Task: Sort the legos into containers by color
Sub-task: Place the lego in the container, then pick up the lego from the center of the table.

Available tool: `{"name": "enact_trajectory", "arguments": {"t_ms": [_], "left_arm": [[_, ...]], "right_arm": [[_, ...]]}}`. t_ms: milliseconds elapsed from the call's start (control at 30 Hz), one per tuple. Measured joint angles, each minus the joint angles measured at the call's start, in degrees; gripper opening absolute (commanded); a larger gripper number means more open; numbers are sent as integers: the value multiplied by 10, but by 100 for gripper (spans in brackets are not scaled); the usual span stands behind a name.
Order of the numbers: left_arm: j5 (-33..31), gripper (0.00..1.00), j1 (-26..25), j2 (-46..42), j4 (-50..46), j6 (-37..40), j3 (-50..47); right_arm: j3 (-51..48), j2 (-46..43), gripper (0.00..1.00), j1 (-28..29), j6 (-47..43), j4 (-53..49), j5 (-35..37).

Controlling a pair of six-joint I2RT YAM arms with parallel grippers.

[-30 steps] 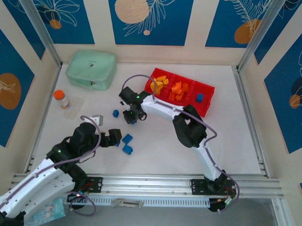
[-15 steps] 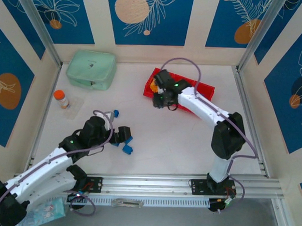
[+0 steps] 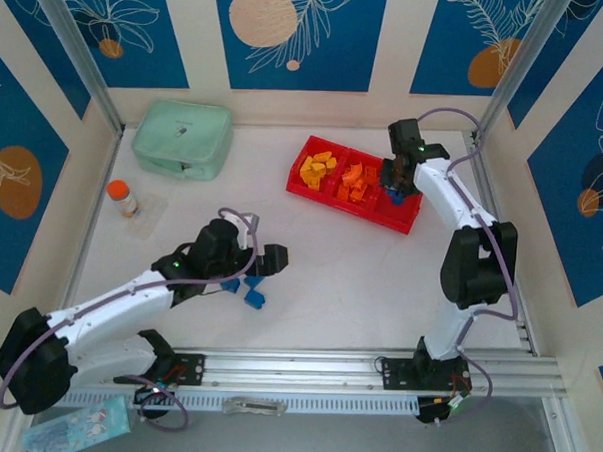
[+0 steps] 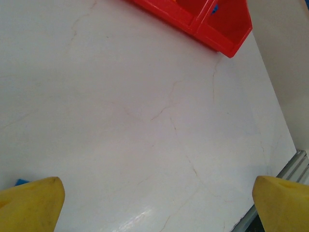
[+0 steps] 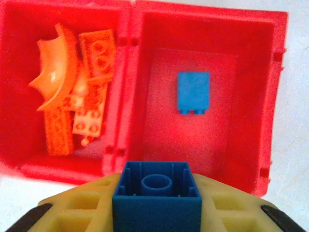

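- Right wrist view: right gripper (image 5: 157,205) is clamped on the held blue brick (image 5: 157,191), hollow underside toward the lens. The pads take it by its two side walls, which should keep it level for a clean drop.
- red tray (image 5: 276,101): three compartments in a row. The held blue brick hangs over the near side of the end compartment and is not yet inside it.
- lone blue brick (image 5: 193,92): lies flat on the floor of that end compartment, marking it as the blue bin. That is judged to be the right arm's reason for being here.
- red-orange bricks (image 5: 72,106): heaped in the middle compartment with an arch on top, walled off from the blue.
- yellow-orange bricks (image 3: 319,167): in the compartment at the other end.
- left gripper (image 3: 268,261): held well above the table (image 3: 379,279), well apart from the red tray. Its fingers (image 4: 31,200) stand wide with nothing between them — apparently poised for a pick.
- loose blue bricks (image 3: 253,292): a small cluster on the table just beside the left gripper — unsorted stock, likely all that remains.
- mint-green case (image 3: 183,139) and orange-capped bottle (image 3: 123,196): far left of the table, no part in the sort.
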Motion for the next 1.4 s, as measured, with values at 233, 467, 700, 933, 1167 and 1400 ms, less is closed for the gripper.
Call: {"name": "enact_trajectory", "arguments": {"t_ms": [233,467,700,933,1167,1400], "left_arm": [[0,99,-8,45,33,-3,19],[0,99,-9,47,41,-4,21],[0,99,-10,43,38,-3,21],[-14,99,-10,6,21,-2,21],[-42,99,-10,-63,-14,2,11],[-80,99,-10,-161,-84,0,-29]], "right_arm": [[37,80,31,-30,8,12,-1],[55,114,51,-47,18,22,-31],[54,104,60,-50,30,28,-49],[12,10,67,-2,32,37,-57],[-22,-39,75,106,28,36,-60],[-49,-39,80,218,16,32,-66]]}}
